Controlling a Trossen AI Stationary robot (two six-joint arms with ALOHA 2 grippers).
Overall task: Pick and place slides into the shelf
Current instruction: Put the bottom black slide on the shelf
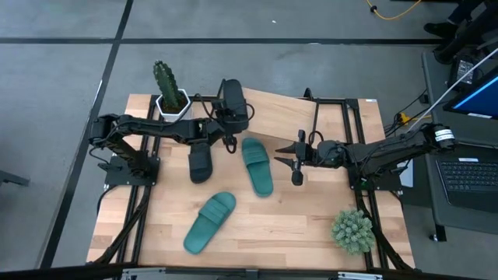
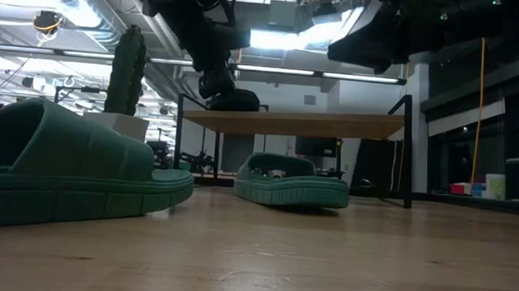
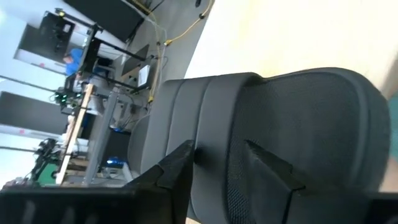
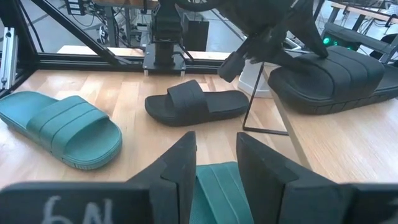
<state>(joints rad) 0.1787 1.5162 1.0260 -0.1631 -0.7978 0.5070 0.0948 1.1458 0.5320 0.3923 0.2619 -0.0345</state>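
1. Left tool [image 1: 231, 118]: it sits at the left end of the shelf [image 1: 272, 110], over the black slide on the shelf [image 1: 233, 105]. In your left wrist view its fingers [image 3: 177, 168] lie against that slide's strap, one on either side of a fold. Whether they clamp it or are letting go, you cannot tell.
2. Shelf contents: that one black slide only, on the left end of the board; the rest of the board to its right shows bare.
3. Black slide on the counter [image 1: 201, 162]: it lies just in front of the shelf's left end, long axis running front to back. It is nearest your left tool.
4. Front teal slide [image 1: 208, 222]: it is well toward the front of the counter [image 1: 296, 233], long axis on a diagonal, apart from both tools.
5. Middle teal slide [image 1: 257, 165]: this is the relation your next pick likely turns on. It lies just left of the right tool, long axis near front to back, slightly slanted.
6. Right tool [image 1: 296, 162]: it hovers beside that slide with its fingers [image 4: 180, 165] apart and nothing between them, the teal strap showing just beyond.
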